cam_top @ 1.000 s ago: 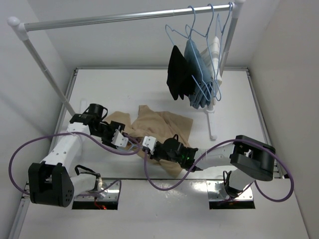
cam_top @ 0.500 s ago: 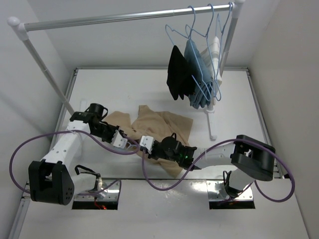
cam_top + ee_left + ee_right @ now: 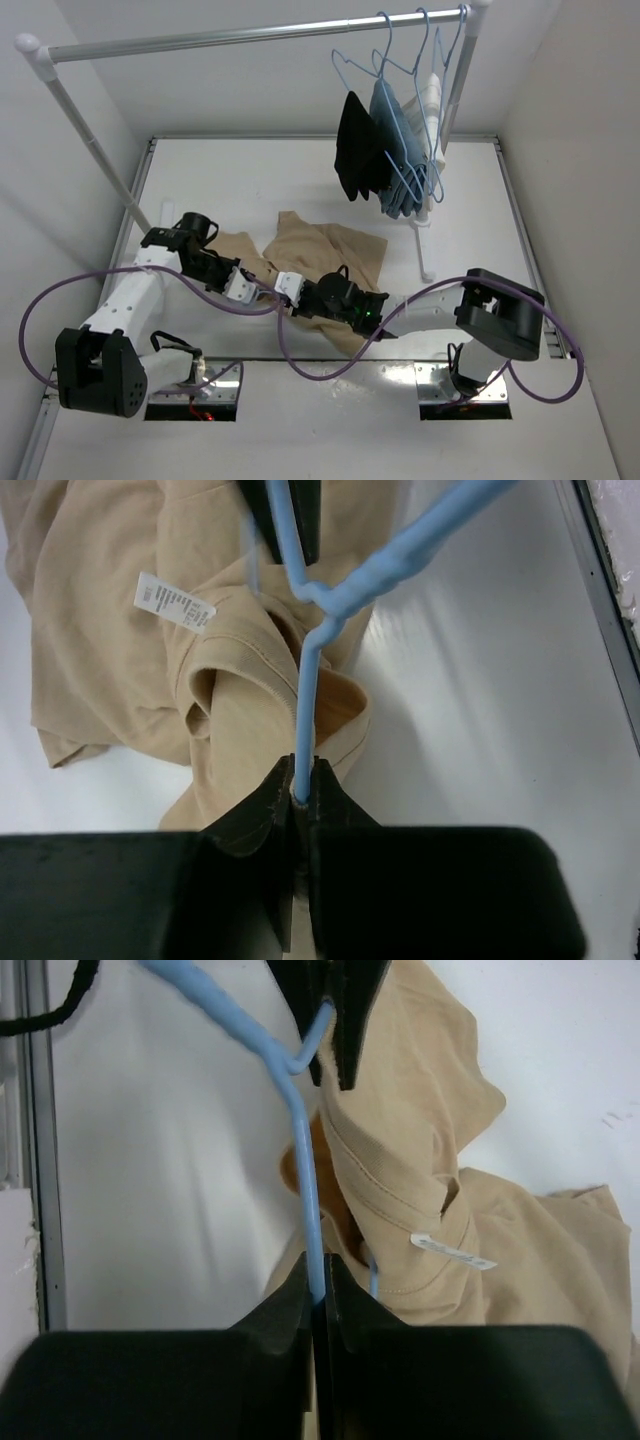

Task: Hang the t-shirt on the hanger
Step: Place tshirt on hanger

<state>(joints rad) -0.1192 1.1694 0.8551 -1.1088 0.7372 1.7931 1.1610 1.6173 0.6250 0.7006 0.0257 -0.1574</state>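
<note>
Left hand (image 3: 297, 783) and right hand (image 3: 318, 1282) facing, pinching hanger (image 3: 308, 690), t-shirt (image 3: 100, 680) beneath

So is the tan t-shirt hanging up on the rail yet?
No, the t-shirt lies crumpled on the table, nowhere near the rail.

We count one t-shirt (image 3: 335, 250), one hanger (image 3: 306, 695) off the rail (image 3: 250, 35), three hangers (image 3: 385, 40) on it, three hung garments (image 3: 357, 150), two arms (image 3: 130, 295).
</note>
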